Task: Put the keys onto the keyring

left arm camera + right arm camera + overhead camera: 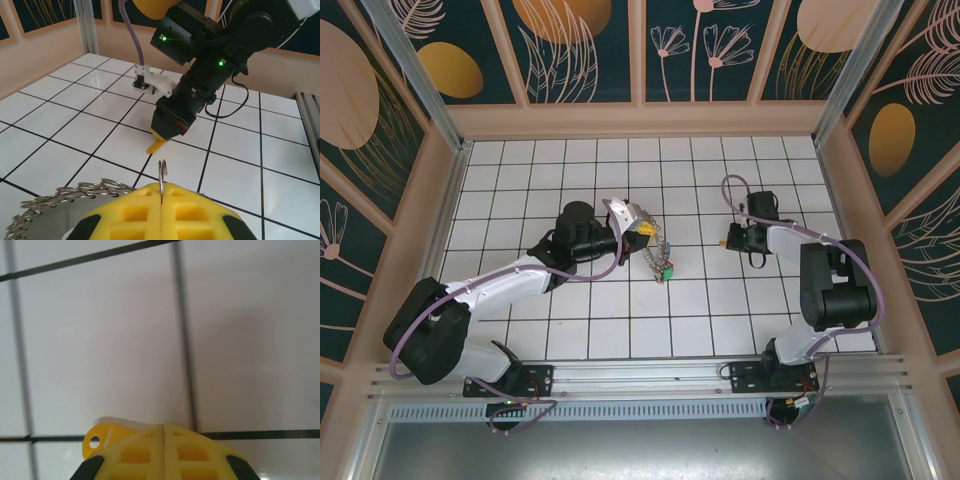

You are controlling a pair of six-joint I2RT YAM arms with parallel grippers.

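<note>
I am viewing the white tiled counter (570, 180) with dark grout lines from the overhead camera and both wrist cameras.

**Left claw.** The left claw (642, 228) is sitting near the middle of the counter. In its wrist view the left claw (162, 192) is showing its yellow waffle-patterned pads closed together. They are pinching the large thin round metal keyring (162, 172), and a short arc of wire is standing up out of the seam between the pads.

**Keys.** The small silvery metal keys (658, 258) are trailing from the left claw toward the near side of the counter, and a green plastic tag (667, 270) is showing at the far end of the bunch. In the left wrist view their small split rings (75, 192) are fanning out to the left of the pads.

**Right claw.** The right claw (732, 240) is sitting to the right of the bunch, apart from it, and is pointing down with its tip at the tile surface (157, 142). In its own wrist view the right claw (163, 432) is closed pad to pad. A yellow plastic tag with a round hole (102, 432) is lying flat on the tile and sticking out from under the left-hand pad. I cannot tell whether the tag is gripped or merely lying under the pad.
</note>
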